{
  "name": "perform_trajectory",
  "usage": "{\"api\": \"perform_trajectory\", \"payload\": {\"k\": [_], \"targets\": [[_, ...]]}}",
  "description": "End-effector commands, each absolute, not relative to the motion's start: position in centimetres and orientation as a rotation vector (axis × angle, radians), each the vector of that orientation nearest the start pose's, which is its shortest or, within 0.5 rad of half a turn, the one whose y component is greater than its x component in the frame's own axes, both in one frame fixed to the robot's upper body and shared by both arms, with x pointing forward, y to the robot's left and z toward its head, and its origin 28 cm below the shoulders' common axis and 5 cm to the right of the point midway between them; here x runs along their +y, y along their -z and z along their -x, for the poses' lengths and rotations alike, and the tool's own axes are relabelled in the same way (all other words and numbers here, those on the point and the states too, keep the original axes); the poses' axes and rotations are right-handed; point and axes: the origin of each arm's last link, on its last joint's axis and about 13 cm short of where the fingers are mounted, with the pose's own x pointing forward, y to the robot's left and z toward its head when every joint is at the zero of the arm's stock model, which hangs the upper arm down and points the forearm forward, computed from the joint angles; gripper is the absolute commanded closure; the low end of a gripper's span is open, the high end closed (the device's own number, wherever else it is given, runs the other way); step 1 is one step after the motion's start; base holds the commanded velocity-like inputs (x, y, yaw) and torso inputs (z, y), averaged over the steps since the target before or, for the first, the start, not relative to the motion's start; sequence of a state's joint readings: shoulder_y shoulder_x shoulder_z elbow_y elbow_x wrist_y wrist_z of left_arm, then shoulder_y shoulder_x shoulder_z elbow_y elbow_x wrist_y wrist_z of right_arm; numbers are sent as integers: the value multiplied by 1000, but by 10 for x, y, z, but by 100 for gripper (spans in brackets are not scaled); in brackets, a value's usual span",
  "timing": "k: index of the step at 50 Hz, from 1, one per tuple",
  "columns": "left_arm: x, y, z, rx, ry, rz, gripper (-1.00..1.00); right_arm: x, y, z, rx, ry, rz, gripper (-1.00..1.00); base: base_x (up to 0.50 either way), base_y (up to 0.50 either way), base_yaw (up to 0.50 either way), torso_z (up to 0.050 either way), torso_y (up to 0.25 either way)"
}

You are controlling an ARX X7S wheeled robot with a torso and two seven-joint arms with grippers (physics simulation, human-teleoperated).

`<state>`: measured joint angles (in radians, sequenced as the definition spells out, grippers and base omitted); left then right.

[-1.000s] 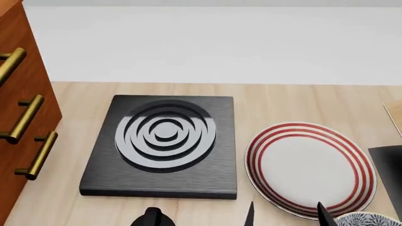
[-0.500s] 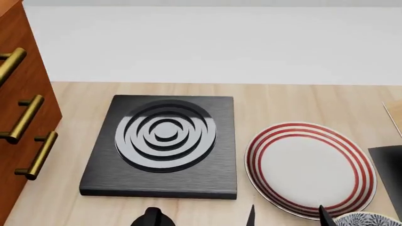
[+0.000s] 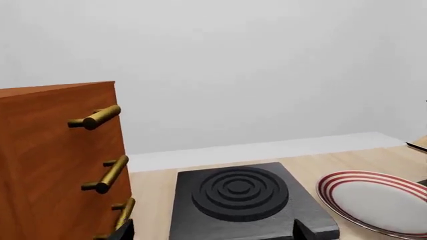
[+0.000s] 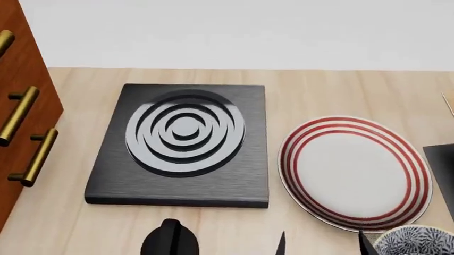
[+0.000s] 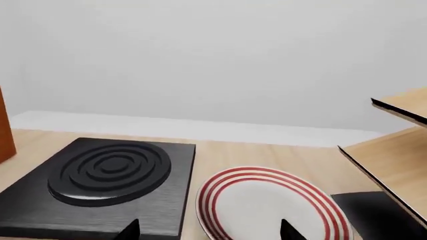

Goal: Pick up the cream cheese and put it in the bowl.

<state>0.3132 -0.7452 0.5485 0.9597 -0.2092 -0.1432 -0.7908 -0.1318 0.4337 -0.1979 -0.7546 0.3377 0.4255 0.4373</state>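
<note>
Left pincer point(image 3: 210, 231): I see only two dark fingertips set wide apart, holding nothing.
Right pincer point(image 5: 210, 230): same on my right, tips spread wide, empty.
Bowl point(image 4: 417, 241): at my head view's lower right corner, just beside the red-striped plate point(image 4: 352, 172) on the table point(image 4: 64, 223).
Cream cheese: I can't find it in any view.
Burner block point(image 4: 183, 143): left of the plate, near the wooden cabinet point(image 4: 18, 106).
</note>
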Motion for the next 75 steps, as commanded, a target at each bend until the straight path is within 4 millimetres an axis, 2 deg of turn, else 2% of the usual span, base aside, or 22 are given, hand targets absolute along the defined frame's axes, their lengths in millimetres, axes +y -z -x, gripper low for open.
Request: {"api": "perform_trajectory", "payload": {"k": [1, 9, 10, 11, 13, 14, 23, 32, 35, 41, 43, 45, 48, 51, 53, 55, 59, 61, 62, 64, 66, 75], "targets": [[201, -124, -85, -208, 95, -59, -100, -108, -110, -154, -92, -7, 73, -100, 0, 0, 0, 0, -215], [200, -126, -86, -207, 87, -73, -100, -108, -113, -150, -96, -12, 77, -100, 0, 0, 0, 0, -206], [200, -119, -85, -207, 87, -71, -100, -108, -113, -149, -97, -14, 78, -100, 0, 0, 0, 0, -199], [201, -124, -86, -207, 86, -73, -100, -108, -114, -149, -98, -14, 78, -100, 0, 0, 0, 0, -199], [200, -117, -86, -204, 89, -69, -100, -108, -115, -148, -97, -15, 79, -100, 0, 0, 0, 0, -199], [200, -124, -85, -204, 89, -73, -100, -107, -115, -147, -101, -21, 82, -100, 0, 0, 0, 0, -201], [201, -125, -86, -205, 84, -70, -100, -108, -118, -147, -85, -36, 73, -100, 0, 0, 0, 0, -18], [201, -123, -86, -211, 72, -95, -100, -110, -131, -147, -21, -112, 73, -100, 0, 0, 0, 0, 0], [200, -118, -87, -209, 73, -99, -100, -112, -137, -144, 39, -136, 97, -100, 0, 0, 0, 0, 0], [200, -121, -87, -206, 74, -101, -100, -116, -146, -141, 140, -178, 85, -100, 0, 0, 0, 0, 0], [200, -113, -87, -204, 77, -101, -100, -117, -149, -140, 152, -177, 111, -100, 0, 0, 0, 0, 0], [200, -111, -87, -207, 58, -124, -100, -118, -151, -138, 180, -181, 142, -100, 0, 0, 0, 0, 0], [200, -121, -86, -206, 66, -118, -100, -119, -151, -136, 221, -207, 154, -100, 0, 0, 0, 0, 0], [200, -112, -87, -206, 58, -118, -100, -119, -152, -134, 250, -248, 132, -100, 0, 0, 0, 0, 0], [201, -120, -87, -204, 59, -110, -100, -119, -154, -132, 257, -255, 141, -100, 0, 0, 0, 0, 0], [200, -114, -87, -205, 59, -116, -100, -119, -154, -131, 278, -271, 158, -100, 0, 0, 0, 0, 0], [201, -120, -87, -203, 60, -114, -100, -119, -157, -127, 305, -303, 181, -100, 0, 0, 0, 0, 0], [200, -113, -87, -203, 63, -113, -100, -119, -158, -126, 318, -312, 190, -100, 0, 0, 0, 0, 0], [201, -119, -87, -204, 60, -114, -100, -119, -158, -125, 325, -316, 198, -100, 0, 0, 0, 0, 0], [201, -113, -87, -204, 60, -110, -100, -119, -160, -123, 326, -322, 204, -100, 0, 0, 0, 0, 0], [201, -121, -87, -204, 58, -112, -100, -119, -162, -121, 330, -335, 213, -100, 0, 0, 0, 0, 0], [201, -115, -87, -200, 58, -110, -100, -119, -169, -118, 376, -357, 275, -100, 0, 0, 0, 0, 0]]}}
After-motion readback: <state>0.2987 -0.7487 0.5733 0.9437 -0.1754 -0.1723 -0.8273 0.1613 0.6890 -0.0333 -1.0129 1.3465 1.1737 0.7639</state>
